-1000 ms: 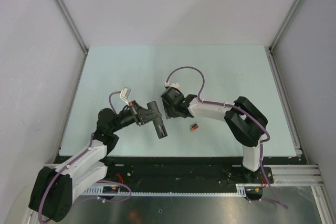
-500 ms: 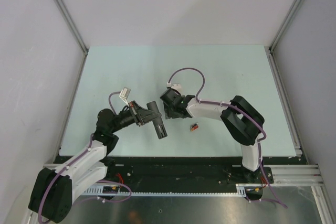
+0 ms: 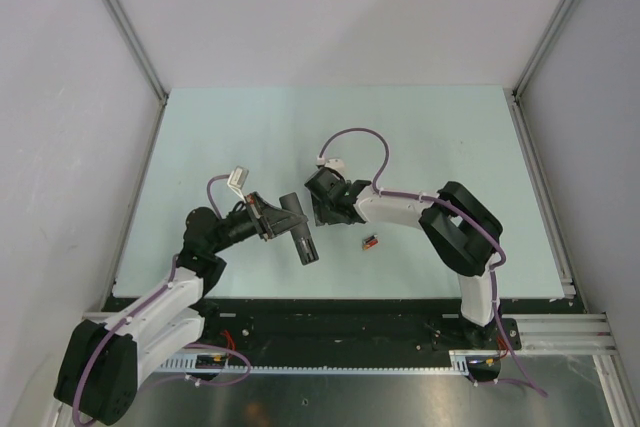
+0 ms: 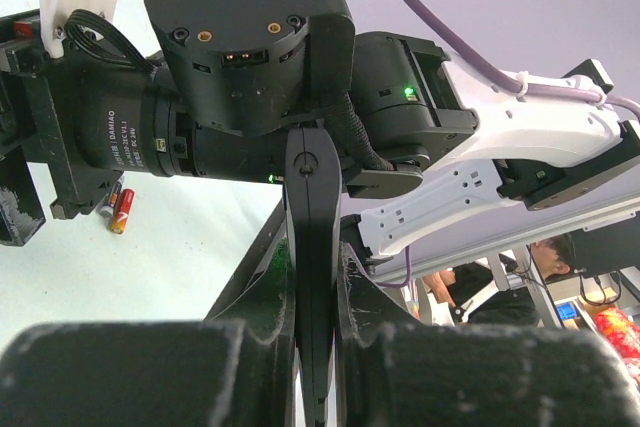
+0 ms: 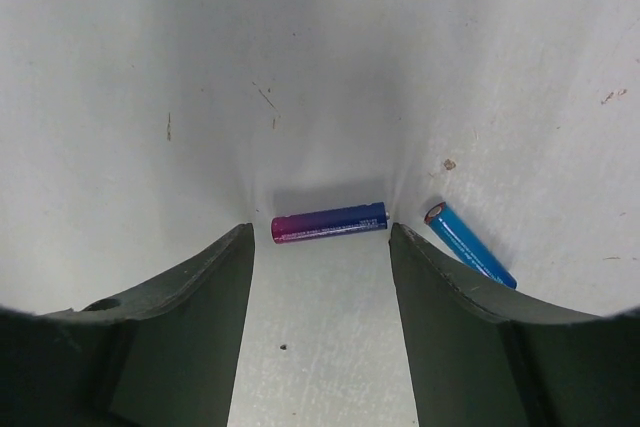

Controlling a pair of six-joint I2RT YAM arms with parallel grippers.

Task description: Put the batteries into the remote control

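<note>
Left jaws clench the remote control near the middle of the tabletop, seemingly steadying it for loading, while right jaws hang released astride a blue-magenta battery, poised to pinch it.

The pale table carries small marks: a short scratch well beyond the right gripper's fingers, a brownish speck a little past one fingertip, and a tiny dark dot on the surface between the two fingers.
</note>
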